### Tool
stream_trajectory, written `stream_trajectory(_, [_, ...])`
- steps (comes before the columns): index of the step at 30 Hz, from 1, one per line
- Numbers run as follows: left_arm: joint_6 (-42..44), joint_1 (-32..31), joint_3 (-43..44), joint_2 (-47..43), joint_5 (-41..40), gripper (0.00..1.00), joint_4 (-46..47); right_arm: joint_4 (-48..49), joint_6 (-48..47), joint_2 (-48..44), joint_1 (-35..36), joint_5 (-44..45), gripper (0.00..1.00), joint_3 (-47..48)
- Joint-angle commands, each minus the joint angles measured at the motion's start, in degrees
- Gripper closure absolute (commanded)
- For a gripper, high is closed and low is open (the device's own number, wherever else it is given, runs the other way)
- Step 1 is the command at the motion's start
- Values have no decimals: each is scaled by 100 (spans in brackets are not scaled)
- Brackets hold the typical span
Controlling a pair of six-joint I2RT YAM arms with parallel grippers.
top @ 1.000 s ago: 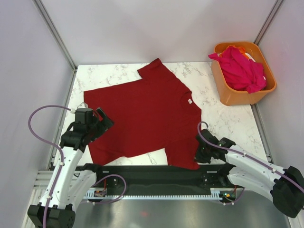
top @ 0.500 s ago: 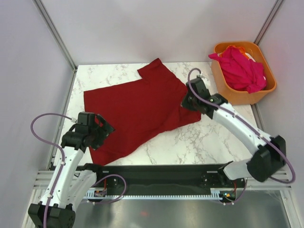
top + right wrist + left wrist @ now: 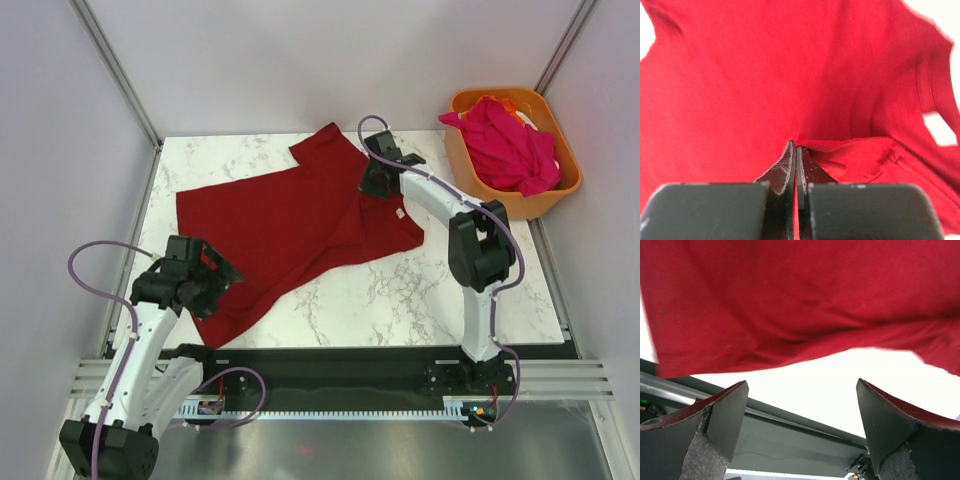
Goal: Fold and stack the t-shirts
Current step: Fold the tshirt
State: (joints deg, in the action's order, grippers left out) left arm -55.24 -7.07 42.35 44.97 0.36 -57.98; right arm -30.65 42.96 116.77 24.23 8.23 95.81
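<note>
The dark crimson t-shirt point(image 3: 290, 225) lies on the marble table, its near right part folded back over its body. Its white neck label point(image 3: 399, 212) shows at the right. My right gripper point(image 3: 374, 182) is over the shirt's far right part, shut on a pinch of the red cloth point(image 3: 840, 150); the jaws point(image 3: 796, 147) are pressed together. My left gripper point(image 3: 216, 274) is open and empty above the shirt's near left corner; in the left wrist view the red cloth point(image 3: 790, 305) lies just beyond the spread fingers point(image 3: 730, 415). The magenta pink t-shirt point(image 3: 512, 148) is bunched in the tub.
The orange plastic tub point(image 3: 500, 208) stands at the far right corner. Bare marble table point(image 3: 420, 290) shows to the near right of the shirt. A black rail point(image 3: 340, 365) runs along the table's near edge. Grey walls close in both sides.
My right arm has swung from the near edge to the far middle, pulling the shirt's near right corner up over its body. My left gripper has shifted slightly nearer.
</note>
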Motion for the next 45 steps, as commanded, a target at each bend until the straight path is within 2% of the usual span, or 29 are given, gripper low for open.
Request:
stream_trajectory(1, [-312, 39, 98, 82, 87, 4, -231, 174, -174, 363, -295, -155, 100, 868])
stream_trajectory(7, [-250, 39, 142, 301, -19, 9, -249, 51, -218, 1014, -612, -207, 100, 2062])
stream_trajectory(11, [-92, 30, 125, 477, 51, 21, -197, 16, -183, 1374, -726, -480, 100, 2477])
stream_trajectory(14, [-83, -40, -208, 530, 332, 28, 5, 42, -183, 1523, -727, -603, 100, 2548])
stream_trajectory(18, [-118, -338, -578, 696, 333, 28, 6, 77, -192, 1629, -762, -708, 100, 2539])
stream_trajectory(19, [-118, -591, -587, 793, 333, 28, 6, 95, -183, 1630, -779, -752, 100, 2470])
stream_trajectory(23, [-118, -1129, -640, 1557, 333, 28, 6, 261, -121, 1551, -797, -814, 100, 2267])
stream_trajectory(29, [-118, -1156, -728, 1558, 333, 28, 6, 376, -139, 1419, -823, -999, 100, 2030])
stream_trajectory(37, [-118, -1174, -833, 2041, 333, 28, 6, 473, -139, 1305, -876, -1069, 100, 1766])
stream_trajectory(43, [-118, -1174, -544, 2051, 333, 28, 6, 587, -130, 1225, -885, -1113, 100, 1546])
stream_trajectory(44, [-275, -1174, -517, 2025, -1164, 33, 1032, 596, -139, 1217, -885, -1122, 100, 1529])
stream_trajectory(45, [-920, -1174, -456, 2007, -1213, 42, 1069, 604, -139, 1216, -885, -1122, 100, 1511])
